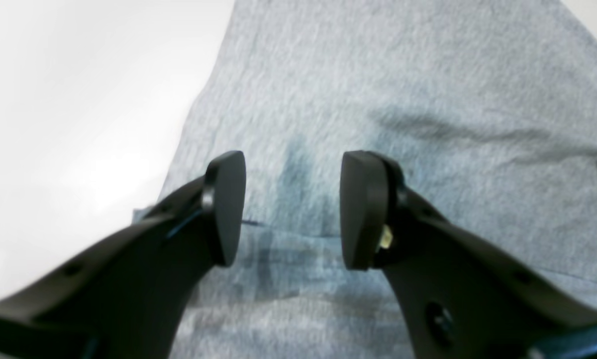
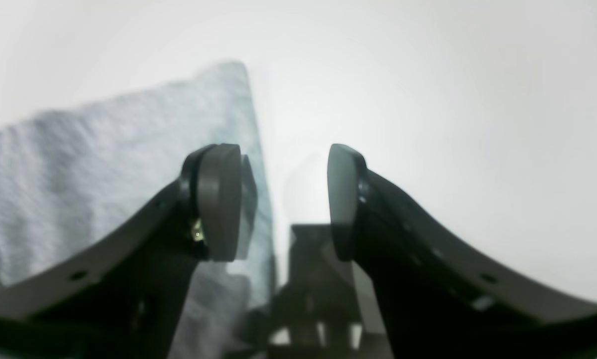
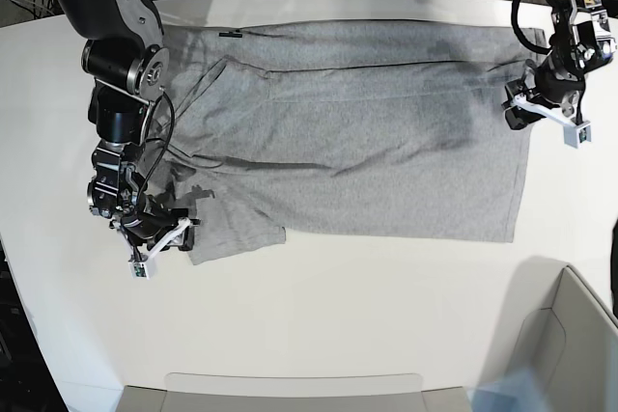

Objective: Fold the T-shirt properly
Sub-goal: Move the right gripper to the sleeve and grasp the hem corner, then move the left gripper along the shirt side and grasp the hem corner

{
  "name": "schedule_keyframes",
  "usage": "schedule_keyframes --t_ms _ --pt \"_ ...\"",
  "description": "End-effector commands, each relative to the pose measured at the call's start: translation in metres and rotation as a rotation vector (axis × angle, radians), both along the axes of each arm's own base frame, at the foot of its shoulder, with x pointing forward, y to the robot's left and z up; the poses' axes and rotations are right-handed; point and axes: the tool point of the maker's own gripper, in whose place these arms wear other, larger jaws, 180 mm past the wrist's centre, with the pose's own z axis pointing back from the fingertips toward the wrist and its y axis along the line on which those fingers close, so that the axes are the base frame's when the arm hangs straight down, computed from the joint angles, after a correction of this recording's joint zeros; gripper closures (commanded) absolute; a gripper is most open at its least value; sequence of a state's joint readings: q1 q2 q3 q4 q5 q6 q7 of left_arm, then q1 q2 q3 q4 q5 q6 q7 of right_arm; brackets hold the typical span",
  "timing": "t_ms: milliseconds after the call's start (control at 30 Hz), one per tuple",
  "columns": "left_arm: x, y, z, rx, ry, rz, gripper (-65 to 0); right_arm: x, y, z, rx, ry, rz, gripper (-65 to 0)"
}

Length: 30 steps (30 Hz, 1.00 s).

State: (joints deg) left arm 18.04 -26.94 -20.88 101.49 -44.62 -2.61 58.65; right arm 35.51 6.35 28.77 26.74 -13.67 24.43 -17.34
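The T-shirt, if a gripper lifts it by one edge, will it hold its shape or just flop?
Probably flop: the T-shirt lies partly folded with soft wrinkles and a folded-over sleeve. It looks thin and light, so a pushed edge would likely bunch up on the smooth white table.

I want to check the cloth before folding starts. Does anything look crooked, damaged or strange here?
The T-shirt is not flat: near the right gripper its sleeve sticks out over the table, with creases beside it. No tear or stain shows. Both jaws stand open, holding nothing.

Grey T-shirt (image 3: 357, 132) partly folded, plain side up
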Motion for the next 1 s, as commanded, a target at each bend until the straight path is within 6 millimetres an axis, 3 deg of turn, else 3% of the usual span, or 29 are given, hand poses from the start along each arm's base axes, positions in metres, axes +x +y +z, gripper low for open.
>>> schedule_keyframes --t_ms 0,133,267,400,700,800,967 --pt "0.008 0.005 0.012 0.023 -0.039 -0.007 -30.8 -0.011 0.015 -0.010 0.007 0.076 0.080 -28.1" --pt "0.029 0.004 0.027 0.024 -0.101 -0.011 -30.9 -0.021 0.040 -0.013 0.065 0.098 0.189 -28.1" --pt "0.061 0.005 0.051 0.022 -0.190 -0.010 -31.1 -0.036 0.049 -0.018 0.070 0.171 0.279 -28.1" --pt "0.097 0.011 0.067 -0.001 -0.261 -0.017 -31.9 -0.035 0.047 -0.015 0.065 0.175 0.293 -28.1" --pt "0.170 0.043 0.045 -0.119 -0.209 -0.019 -35.2 -0.037 0.031 -0.016 0.043 0.183 0.278 -28.1" --pt "0.187 0.052 0.032 -0.052 -0.187 -0.029 -35.2 -0.037 0.031 -0.017 0.044 0.184 0.278 -28.1" --pt "0.198 0.063 -0.001 0.030 -0.129 -0.034 -35.1 -0.038 0.030 -0.018 0.041 0.187 0.277 -28.1"
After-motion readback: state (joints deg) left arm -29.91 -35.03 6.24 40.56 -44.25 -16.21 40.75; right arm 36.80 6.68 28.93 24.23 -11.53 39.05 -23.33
